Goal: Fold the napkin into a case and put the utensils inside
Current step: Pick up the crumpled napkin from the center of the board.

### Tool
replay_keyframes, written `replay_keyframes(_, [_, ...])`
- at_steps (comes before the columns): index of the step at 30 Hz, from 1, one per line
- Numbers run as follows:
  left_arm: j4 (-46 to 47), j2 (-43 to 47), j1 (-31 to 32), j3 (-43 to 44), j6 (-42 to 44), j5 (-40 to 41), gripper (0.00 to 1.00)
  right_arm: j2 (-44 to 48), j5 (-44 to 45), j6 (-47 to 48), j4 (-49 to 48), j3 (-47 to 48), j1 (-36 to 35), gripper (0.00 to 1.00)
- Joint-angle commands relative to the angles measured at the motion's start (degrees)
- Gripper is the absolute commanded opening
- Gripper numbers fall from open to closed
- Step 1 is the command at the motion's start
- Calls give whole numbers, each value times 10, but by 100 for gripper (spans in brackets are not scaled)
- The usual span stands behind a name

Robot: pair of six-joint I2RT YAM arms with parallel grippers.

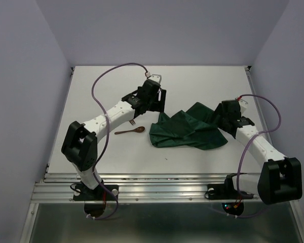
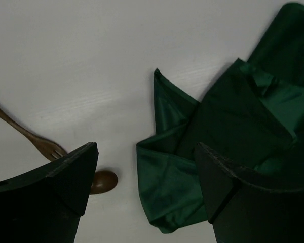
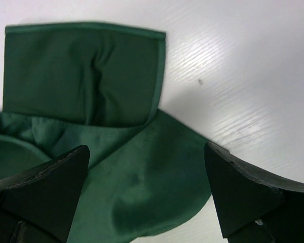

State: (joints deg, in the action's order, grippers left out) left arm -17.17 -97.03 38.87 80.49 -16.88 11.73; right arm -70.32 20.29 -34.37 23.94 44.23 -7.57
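Overhead, left arm (image 1: 116, 112) mostly hiding fork (image 2: 46, 146), spoon (image 1: 129, 131) beside crumpled napkin (image 1: 185, 132)

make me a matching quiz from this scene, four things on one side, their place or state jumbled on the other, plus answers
1 napkin
2 spoon
3 fork
4 right gripper

A open, above the napkin's edge
B brown, tines close to the spoon's bowl
C dark green, crumpled
D reddish-brown, left of the napkin in the top view

Pairs: 1-C, 2-D, 3-B, 4-A
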Motion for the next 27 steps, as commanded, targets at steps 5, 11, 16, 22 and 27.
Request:
replay_keyframes(5, [-32, 30, 71, -96, -17, -40, 87, 31, -29, -23, 15, -7, -5, 100])
replay_keyframes(11, [-19, 35, 87, -156, -36, -58, 90, 31, -41, -32, 16, -7, -5, 100])
replay_keyframes(16, [6, 6, 86, -166, -35, -59, 78, 21, -36, -39, 16, -6, -5, 100])
replay_keyframes(22, [7, -13, 86, -141, -28, -52, 13, 19, -38, -40, 23, -23, 25, 88])
replay_keyframes(27, [-15, -11, 85, -104, -23, -54, 0, -9, -87, -52, 23, -49, 48, 75])
